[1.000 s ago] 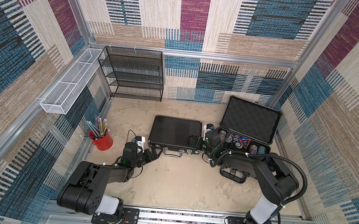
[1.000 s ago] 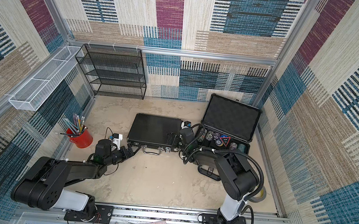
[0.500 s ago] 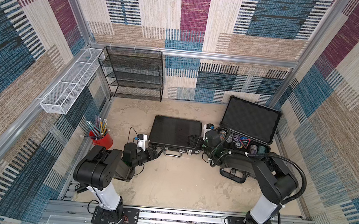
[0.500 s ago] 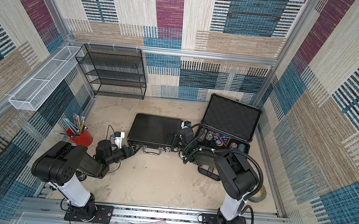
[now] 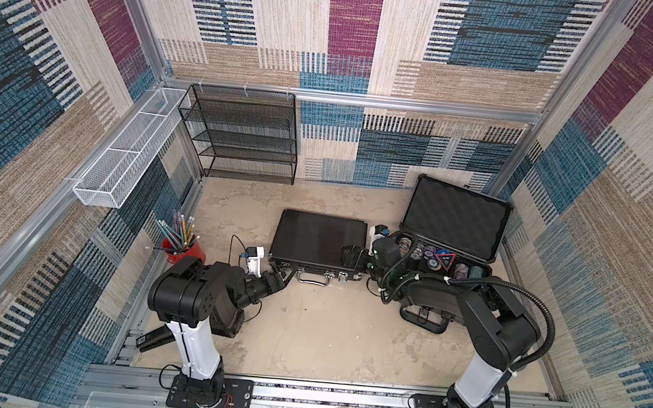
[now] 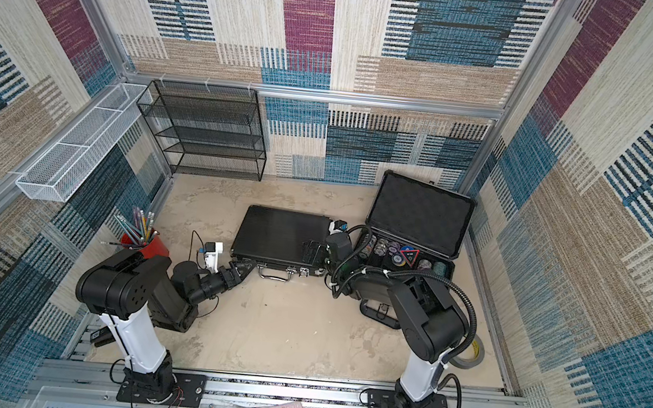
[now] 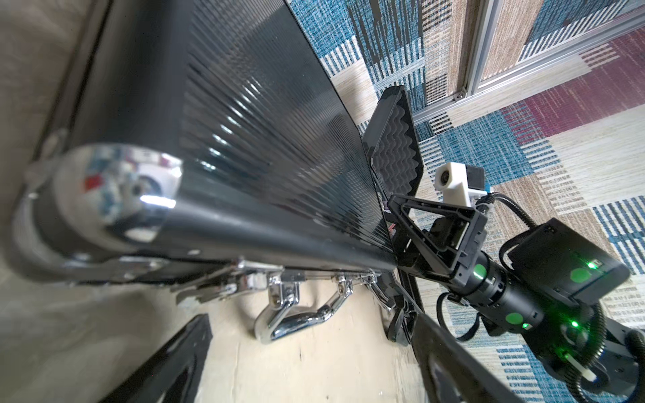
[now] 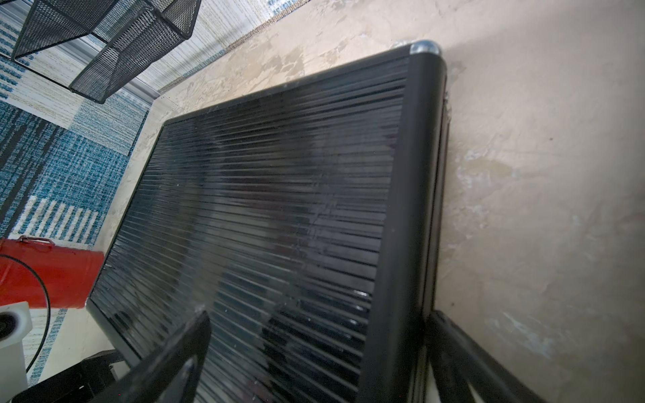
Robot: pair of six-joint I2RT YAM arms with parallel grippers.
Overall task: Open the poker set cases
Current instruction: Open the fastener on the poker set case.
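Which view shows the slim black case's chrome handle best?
Left wrist: the chrome handle is close and large. In both top views it is small; the right wrist shows only the ribbed lid.

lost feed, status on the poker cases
left gripper jaws open by slim black case front corner; right gripper jaws open astride its end; chip case lid up, slim one shut; nothing blocking

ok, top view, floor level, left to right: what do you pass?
Red pencil cup → closed slim black case → open case holding chips.
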